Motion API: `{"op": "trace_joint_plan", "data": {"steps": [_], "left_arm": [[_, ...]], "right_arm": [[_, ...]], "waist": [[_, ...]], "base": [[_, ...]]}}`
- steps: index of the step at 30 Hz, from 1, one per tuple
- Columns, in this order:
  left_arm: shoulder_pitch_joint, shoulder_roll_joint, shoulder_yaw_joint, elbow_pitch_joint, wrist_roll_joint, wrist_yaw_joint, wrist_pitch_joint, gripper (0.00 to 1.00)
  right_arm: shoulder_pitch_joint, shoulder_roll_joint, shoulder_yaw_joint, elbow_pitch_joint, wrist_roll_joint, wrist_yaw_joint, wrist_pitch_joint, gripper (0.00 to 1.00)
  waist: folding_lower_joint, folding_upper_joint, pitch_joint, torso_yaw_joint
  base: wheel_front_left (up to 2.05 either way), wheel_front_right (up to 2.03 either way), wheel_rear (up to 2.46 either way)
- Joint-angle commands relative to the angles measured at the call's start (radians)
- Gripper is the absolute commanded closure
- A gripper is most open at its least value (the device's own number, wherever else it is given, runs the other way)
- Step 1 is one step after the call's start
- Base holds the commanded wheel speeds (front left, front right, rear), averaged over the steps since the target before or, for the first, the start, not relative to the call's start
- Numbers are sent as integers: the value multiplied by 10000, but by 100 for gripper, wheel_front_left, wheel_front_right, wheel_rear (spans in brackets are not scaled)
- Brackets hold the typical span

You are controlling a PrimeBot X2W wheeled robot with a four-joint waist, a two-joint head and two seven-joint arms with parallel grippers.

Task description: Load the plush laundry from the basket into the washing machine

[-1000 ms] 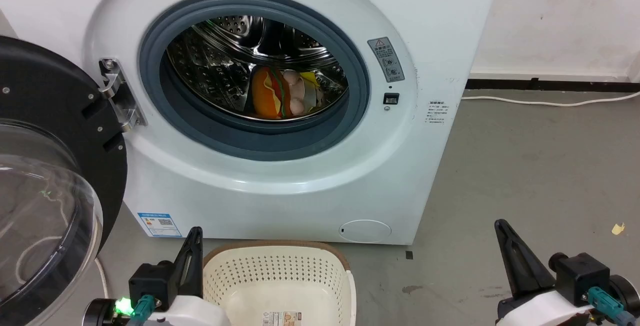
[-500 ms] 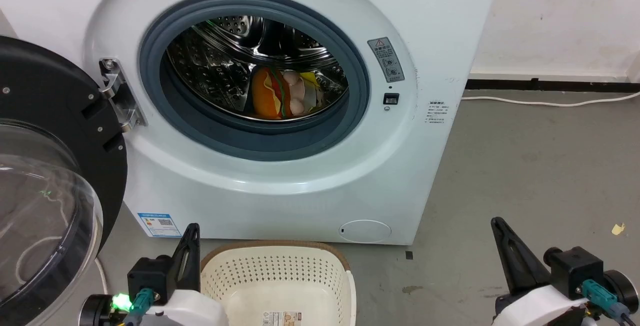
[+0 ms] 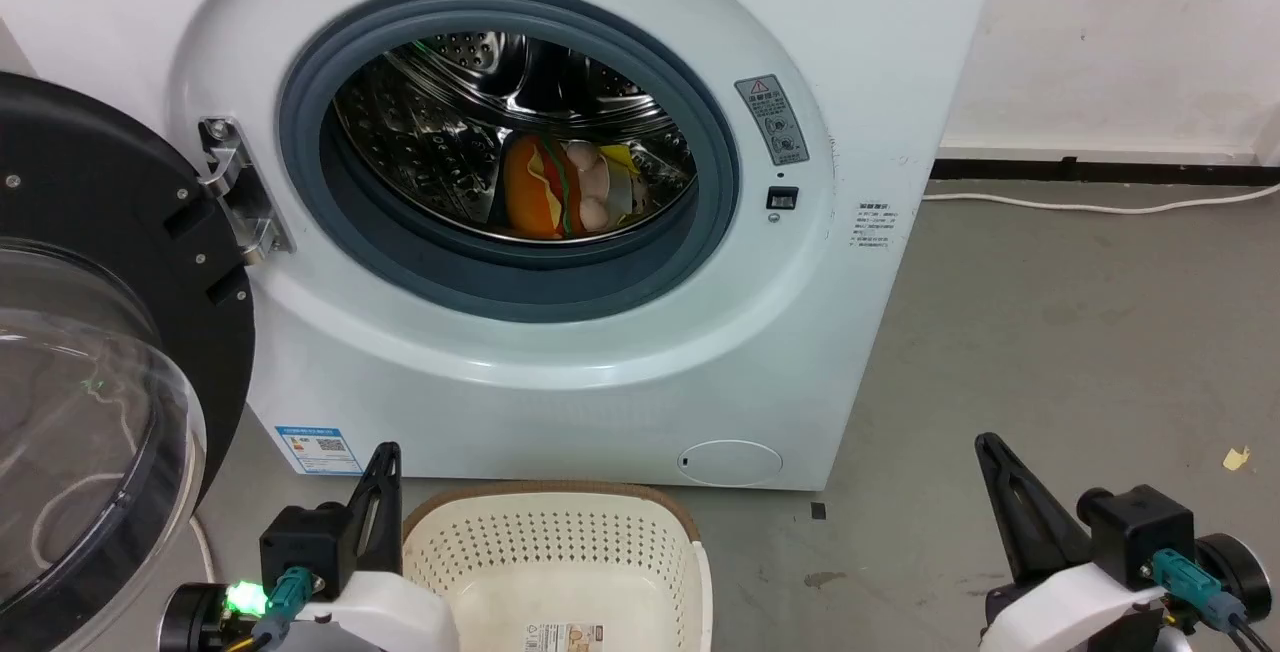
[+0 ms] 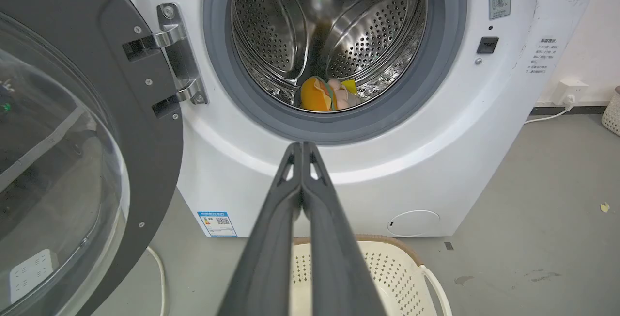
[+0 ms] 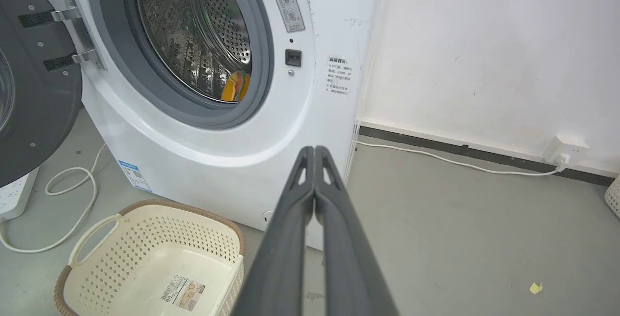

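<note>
Grey floor (image 3: 1060,332). White cable (image 3: 1100,209) ran along black skirting (image 3: 1100,170) to wall adapter (image 5: 565,149). Yellow scrap (image 3: 1237,457) lay well apart.

Bright, even indoor light falls from overhead, leaving only faint, soft-edged shadows on the grey concrete floor (image 3: 1050,332) along the base of the large white front-loading washing machine (image 3: 620,412). Its shiny perforated steel drum (image 3: 440,112) flashes hard white highlights against dark reflections. The black-rimmed clear dome door (image 3: 70,412) carries pale streaks of glare and a small green glint. The head view is sharp throughout. Both wrist views bow straight lines near their edges, and the left gripper (image 4: 301,145) turns soft close to the lens.
</note>
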Motion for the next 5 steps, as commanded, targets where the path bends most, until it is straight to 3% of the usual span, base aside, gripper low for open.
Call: {"op": "trace_joint_plan", "data": {"steps": [1, 5], "left_arm": [[-150, -20, 64, -55, 98, -49, 30, 100], [-175, -51, 104, -76, 162, -69, 112, 100]], "right_arm": [[-146, 10, 18, 42, -89, -9, 37, 100], [-176, 11, 34, 53, -121, -9, 119, 100]], "waist": [[0, 0, 0, 0], [0, 0, -3, 2]], "base": [[0, 0, 0], [0, 0, 0]]}}
